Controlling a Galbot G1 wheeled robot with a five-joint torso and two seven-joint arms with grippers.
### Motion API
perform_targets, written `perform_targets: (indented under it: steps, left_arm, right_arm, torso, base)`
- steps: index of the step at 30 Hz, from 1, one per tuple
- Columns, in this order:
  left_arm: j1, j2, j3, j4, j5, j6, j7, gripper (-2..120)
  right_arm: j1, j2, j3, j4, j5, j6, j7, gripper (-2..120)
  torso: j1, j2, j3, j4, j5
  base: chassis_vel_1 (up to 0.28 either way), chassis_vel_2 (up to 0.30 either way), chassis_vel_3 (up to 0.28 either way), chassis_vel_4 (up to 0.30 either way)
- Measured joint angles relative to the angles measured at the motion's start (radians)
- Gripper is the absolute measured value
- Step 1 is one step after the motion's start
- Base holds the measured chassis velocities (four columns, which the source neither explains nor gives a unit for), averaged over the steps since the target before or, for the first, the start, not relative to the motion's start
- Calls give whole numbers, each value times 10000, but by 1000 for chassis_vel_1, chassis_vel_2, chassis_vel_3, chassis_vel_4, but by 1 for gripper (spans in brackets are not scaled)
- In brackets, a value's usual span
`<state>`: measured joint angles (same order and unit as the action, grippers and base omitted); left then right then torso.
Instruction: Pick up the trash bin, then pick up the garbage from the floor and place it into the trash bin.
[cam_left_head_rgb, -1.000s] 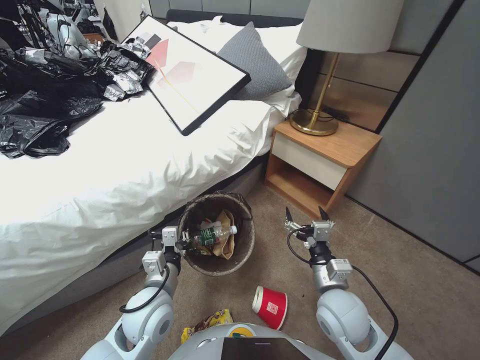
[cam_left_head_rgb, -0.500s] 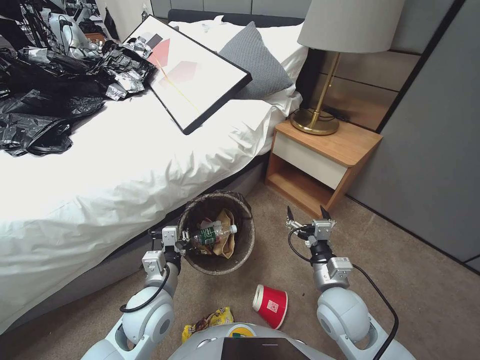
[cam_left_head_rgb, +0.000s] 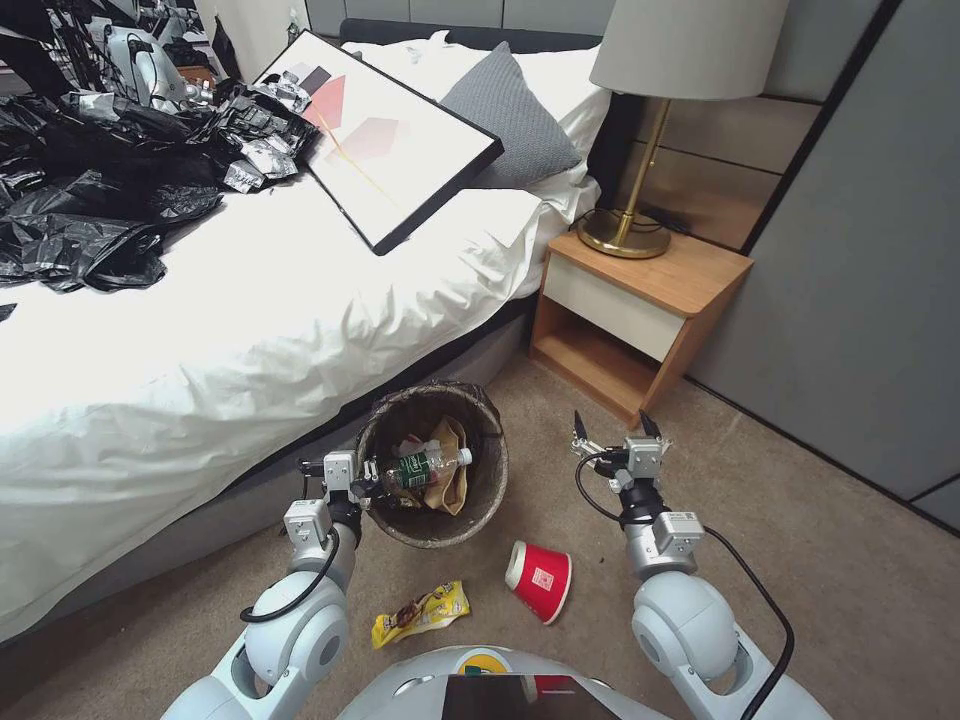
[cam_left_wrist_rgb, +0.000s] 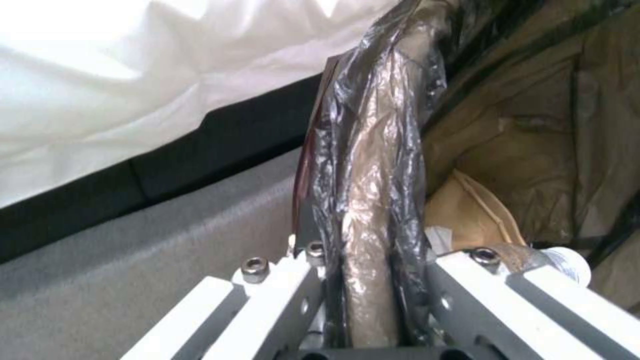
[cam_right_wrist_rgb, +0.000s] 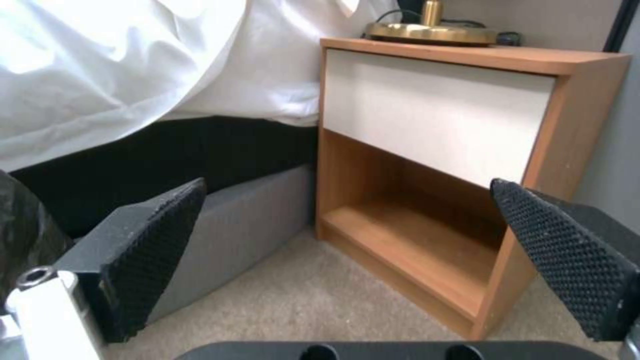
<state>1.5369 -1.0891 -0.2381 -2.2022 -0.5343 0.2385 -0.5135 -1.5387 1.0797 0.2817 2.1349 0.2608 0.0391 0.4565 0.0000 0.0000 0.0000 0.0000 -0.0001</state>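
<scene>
The left gripper (cam_left_head_rgb: 362, 482) is pinched on the rim of the trash bin (cam_left_head_rgb: 478, 505), one finger outside and one inside, with the dark liner (cam_left_wrist_rgb: 373, 165) bunched between them. The bin hangs from that grip beside the bed (cam_left_head_rgb: 250, 330), close to its grey base. Inside it lie a green-labelled bottle (cam_left_head_rgb: 425, 467) and a crumpled brown paper bag (cam_left_head_rgb: 452, 480). A thin plastic rim under slick film looks like a hold that could slip or let the bin swing, so carrying it level and slowly seems wise. It is probably light even with this load.

The right gripper (cam_left_head_rgb: 612, 437) hovers on the far side of the bin from the left one, its fingers spread wide and holding nothing. It points toward the nightstand (cam_left_head_rgb: 640, 305), whose open shelf lies ahead of its textured pads (cam_right_wrist_rgb: 160, 235).

On the carpet on the robot's side of the bin, a red paper cup (cam_left_head_rgb: 541, 581) lies on its side, mouth turned away from the bin. It should be light and easily crushed; gripping across the stiffer rolled lip, or lightly around the body, seems safest. Further to the left arm's side of the cup lies a yellow snack wrapper (cam_left_head_rgb: 420, 612), flat, thin and crinkly. It likely needs a pinch on a raised edge.
</scene>
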Motion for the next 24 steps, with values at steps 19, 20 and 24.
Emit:
perform_targets:
  steps: [19,20,24]
  left_arm:
    - [-12,8,-4,6,-7,-1,-5,0]
    - [-10,11,-4,5,-8,-2,-5,0]
    - [-6,38,-4,-1,-8,-5,-17,0]
  right_arm:
    - [69,185,-55,-106,-99,36,74,100]
    - [68,198,-59,-114,-113,41,84,100]
    - [12,254,-75,-120,-159,45,103,100]
  torso:
    - [0,0,0,-1,1]
    - [0,0,0,-1,1]
    - [0,0,0,-1,1]
  base:
    - [68,-64,-63,66]
    - [0,0,0,0]
    - [0,0,0,0]
